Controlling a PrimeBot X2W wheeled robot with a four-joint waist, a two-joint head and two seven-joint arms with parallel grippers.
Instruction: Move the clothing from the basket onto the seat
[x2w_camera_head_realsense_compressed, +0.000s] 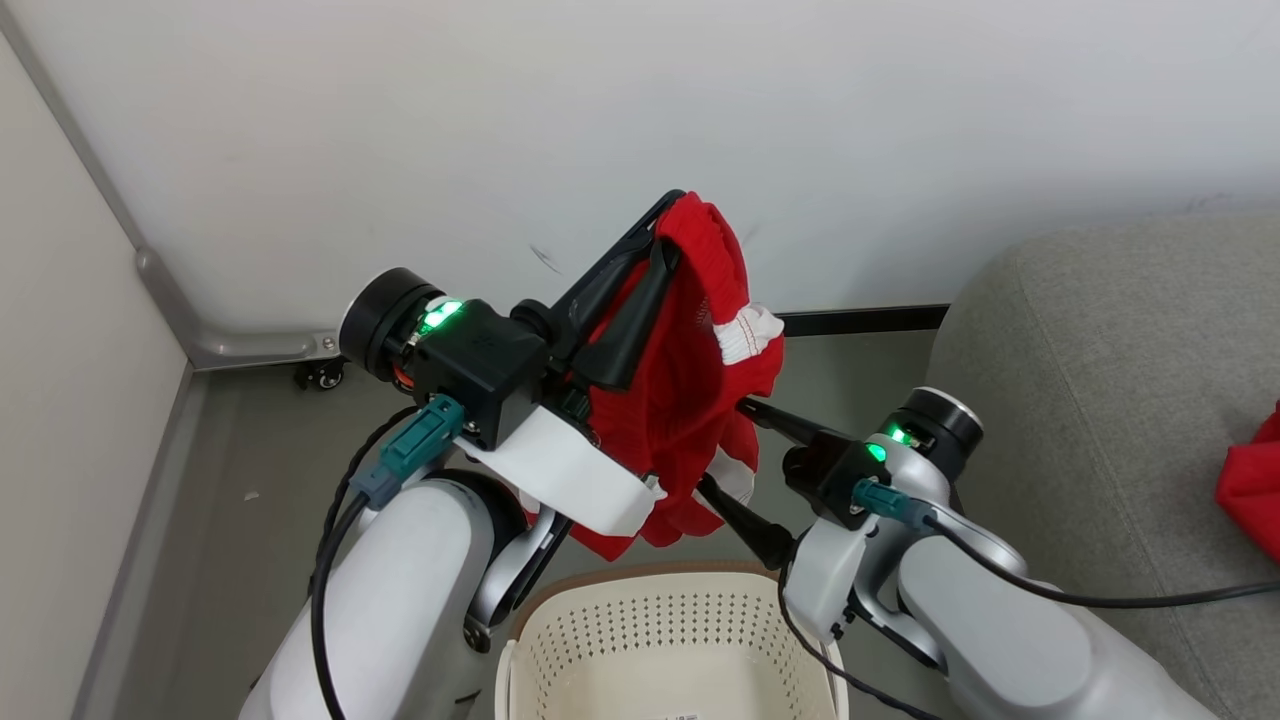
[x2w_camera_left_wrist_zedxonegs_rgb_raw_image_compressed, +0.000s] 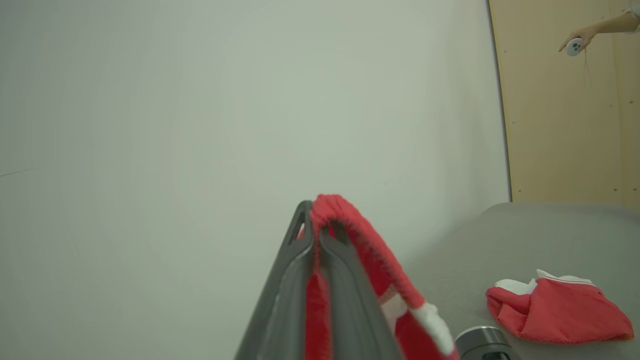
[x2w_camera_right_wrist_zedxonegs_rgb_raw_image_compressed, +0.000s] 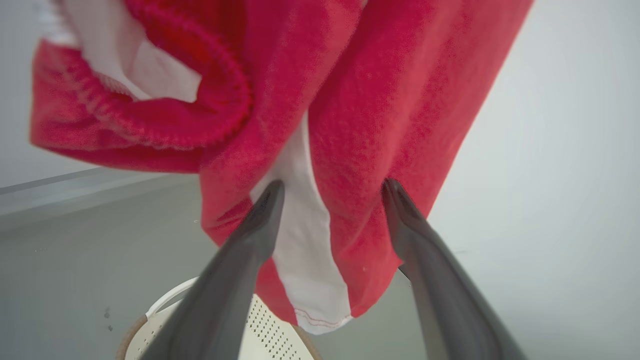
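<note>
A red garment with white trim (x2w_camera_head_realsense_compressed: 690, 380) hangs in the air above the basket (x2w_camera_head_realsense_compressed: 640, 640), pinched at its top by my left gripper (x2w_camera_head_realsense_compressed: 670, 215), which is shut on it. In the left wrist view the cloth (x2w_camera_left_wrist_zedxonegs_rgb_raw_image_compressed: 370, 250) drapes over that gripper's (x2w_camera_left_wrist_zedxonegs_rgb_raw_image_compressed: 312, 210) closed fingers. My right gripper (x2w_camera_head_realsense_compressed: 730, 455) reaches in from the right at the garment's lower part. It stands open (x2w_camera_right_wrist_zedxonegs_rgb_raw_image_compressed: 334, 195), its tips against the hanging fabric (x2w_camera_right_wrist_zedxonegs_rgb_raw_image_compressed: 350, 100) on either side of a white stripe. Another red garment (x2w_camera_left_wrist_zedxonegs_rgb_raw_image_compressed: 560, 310) lies on the grey seat (x2w_camera_left_wrist_zedxonegs_rgb_raw_image_compressed: 525, 240), also seen at the right edge (x2w_camera_head_realsense_compressed: 1255, 490).
The seat (x2w_camera_head_realsense_compressed: 1100, 380) fills the right side, close to the basket. A white wall stands behind, with grey floor and a metal corner strip (x2w_camera_head_realsense_compressed: 170, 300) at the left. A person's hand (x2w_camera_left_wrist_zedxonegs_rgb_raw_image_compressed: 575, 45) holding a controller shows far off by a wooden panel.
</note>
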